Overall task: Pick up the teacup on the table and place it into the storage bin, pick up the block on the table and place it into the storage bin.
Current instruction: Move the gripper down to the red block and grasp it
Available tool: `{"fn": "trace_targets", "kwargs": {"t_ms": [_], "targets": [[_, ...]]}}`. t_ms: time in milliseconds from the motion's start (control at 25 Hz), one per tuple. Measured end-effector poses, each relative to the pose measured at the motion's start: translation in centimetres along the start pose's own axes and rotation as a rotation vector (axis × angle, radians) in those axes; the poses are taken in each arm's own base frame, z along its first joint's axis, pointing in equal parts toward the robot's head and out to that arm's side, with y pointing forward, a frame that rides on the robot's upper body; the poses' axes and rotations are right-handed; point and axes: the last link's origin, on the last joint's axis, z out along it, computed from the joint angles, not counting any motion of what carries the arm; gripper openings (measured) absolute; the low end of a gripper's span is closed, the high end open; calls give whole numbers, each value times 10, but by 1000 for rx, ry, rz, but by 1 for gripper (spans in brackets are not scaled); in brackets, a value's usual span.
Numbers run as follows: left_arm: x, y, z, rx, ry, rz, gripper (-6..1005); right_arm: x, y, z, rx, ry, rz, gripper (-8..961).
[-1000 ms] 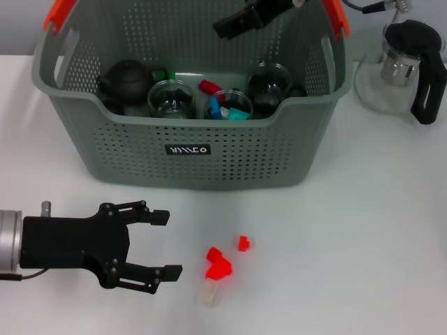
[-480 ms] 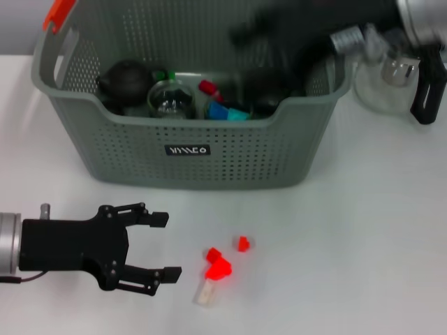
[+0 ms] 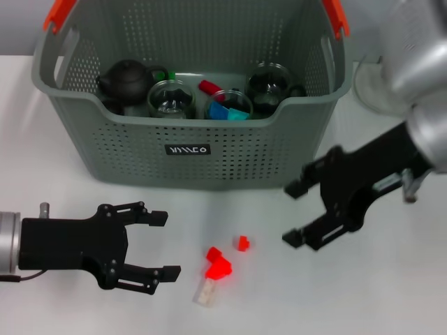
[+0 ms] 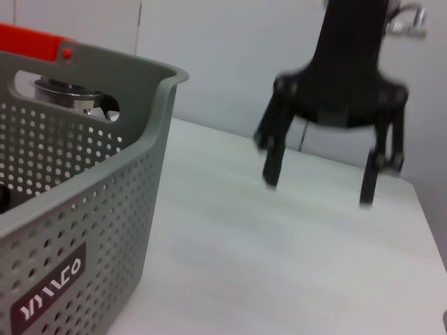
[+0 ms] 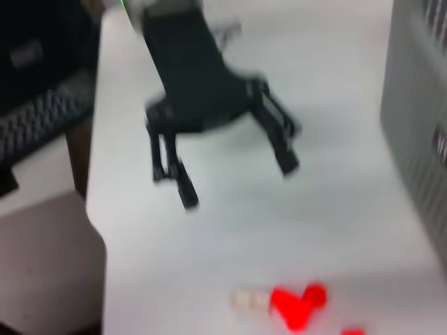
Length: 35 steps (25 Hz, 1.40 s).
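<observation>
My right gripper [image 3: 302, 213] hung low over the table [image 3: 391, 279], in front of the bin [image 3: 188, 150] and toward its right corner, fingers spread wide and holding nothing. My left gripper [image 3: 164, 244] rested parked near the table's front left, also wide open and empty.

The bin held a dark teapot [image 3: 126, 80] and several glass cups [image 3: 170, 99], with coloured pieces among them, so I judged the teacup part done. No teacup was left on the table that I could see.

The block [image 3: 218, 266] lay between my two grippers, closer to the front edge than to the bin: a red cluster with a pale piece [image 3: 207, 293] just beside or under it, and a small red bit [image 3: 243, 243] lying apart toward my right gripper. I could not tell whether the cluster was one piece or several touching.

The step in hand looked like reaching for a block with the right gripper. To do it well, I judged I should choose one target, either the small red bit nearest me or the larger cluster, centre the open fingers over it, and turn the wrist so they would close across its narrow sides. Coming straight down would avoid nudging the neighbours. The pieces were small, so a shallow or off-centre close could flick them away. After closing I would need to lift high enough to clear the bin's front wall.
</observation>
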Motion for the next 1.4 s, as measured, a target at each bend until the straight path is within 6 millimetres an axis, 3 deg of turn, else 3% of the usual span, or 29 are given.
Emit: {"fn": "trace_targets", "kwargs": {"t_ms": [280,600,920,1400], "targets": [[1,-1,1,0,0,6,945,8,-17,57,15,117,-4,825],[1,-1,2,1,2,-1,945,4,-24,98,88,165,-78,824],[0,-2,4,5,3,-9,945,2,-21,119,122,168,-133,824],[-1,-1,4,6,4,-12,945,6,-19,130,126,188,-147,710]]}}
